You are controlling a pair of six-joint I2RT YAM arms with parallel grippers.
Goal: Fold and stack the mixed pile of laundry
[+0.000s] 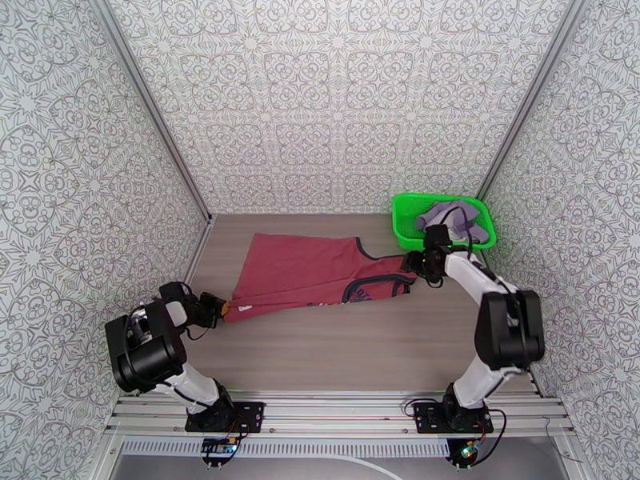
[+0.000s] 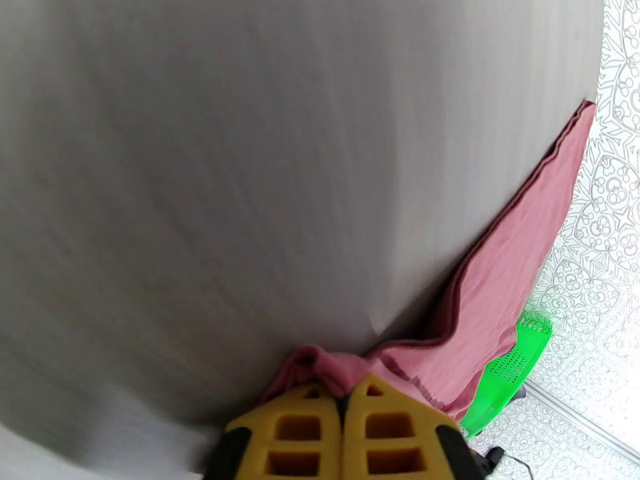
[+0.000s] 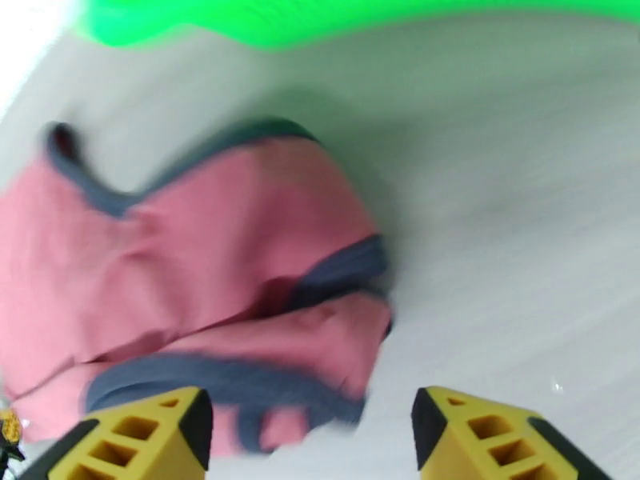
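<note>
Spread across the middle of the counter (image 1: pixel 336 350), the dark red tank top (image 1: pixel 308 274) is clenched at a hem corner by the left tool (image 2: pixel 346 394); the right tool (image 3: pixel 310 418) is held released over a strap. Light and limp, the top is judged best taken at corners. The lavender garment (image 1: pixel 452 219) is lodged in the basket (image 1: pixel 422 197).

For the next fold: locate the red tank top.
From above, the red tank top lies spread on the table, one corner pinched in the left gripper, straps beside the open right gripper and green basket.
</note>
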